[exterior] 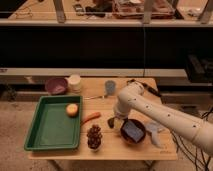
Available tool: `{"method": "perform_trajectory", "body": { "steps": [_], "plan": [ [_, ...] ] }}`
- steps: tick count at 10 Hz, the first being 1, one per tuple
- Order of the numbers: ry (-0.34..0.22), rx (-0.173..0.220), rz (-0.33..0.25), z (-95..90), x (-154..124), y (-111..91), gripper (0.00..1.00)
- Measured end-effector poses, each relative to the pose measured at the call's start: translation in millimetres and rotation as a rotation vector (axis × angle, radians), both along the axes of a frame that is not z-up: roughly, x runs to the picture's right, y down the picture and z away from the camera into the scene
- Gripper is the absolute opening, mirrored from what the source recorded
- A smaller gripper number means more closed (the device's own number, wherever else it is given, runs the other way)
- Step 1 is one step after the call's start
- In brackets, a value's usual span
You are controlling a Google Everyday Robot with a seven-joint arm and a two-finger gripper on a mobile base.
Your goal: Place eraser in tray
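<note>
The green tray (44,142) lies on the left half of the wooden table and holds a round orange-yellow fruit (72,110). My gripper (113,122) hangs low over the table's middle, between the orange carrot (91,118) and the dark bowl (133,132), to the right of the tray. A small dark shape sits at the gripper's tip; I cannot tell whether it is the eraser. It seems to lie on the table beside the open gripper.
A pine cone (94,136) stands in front of the carrot. The dark bowl holds a blue-grey pad. A purple bowl (56,85), a white cup (75,82) and a grey cup (110,87) stand at the back. A long dark object (149,88) lies back right.
</note>
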State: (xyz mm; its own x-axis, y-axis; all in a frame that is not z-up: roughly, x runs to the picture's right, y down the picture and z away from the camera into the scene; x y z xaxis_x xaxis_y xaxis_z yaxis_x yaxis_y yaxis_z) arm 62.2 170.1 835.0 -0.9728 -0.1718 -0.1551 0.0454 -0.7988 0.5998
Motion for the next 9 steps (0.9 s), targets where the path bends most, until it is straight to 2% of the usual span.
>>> {"method": "perform_trajectory", "body": {
  "steps": [3, 7, 9],
  "plan": [
    [-0.023, 0.009, -0.018, 4.5, -2.1, 4.5, 0.8],
    [-0.067, 0.014, -0.069, 14.8, -6.8, 11.7, 0.8],
    [-0.077, 0.003, -0.077, 19.1, -7.4, 14.6, 0.69]
  ]
}}
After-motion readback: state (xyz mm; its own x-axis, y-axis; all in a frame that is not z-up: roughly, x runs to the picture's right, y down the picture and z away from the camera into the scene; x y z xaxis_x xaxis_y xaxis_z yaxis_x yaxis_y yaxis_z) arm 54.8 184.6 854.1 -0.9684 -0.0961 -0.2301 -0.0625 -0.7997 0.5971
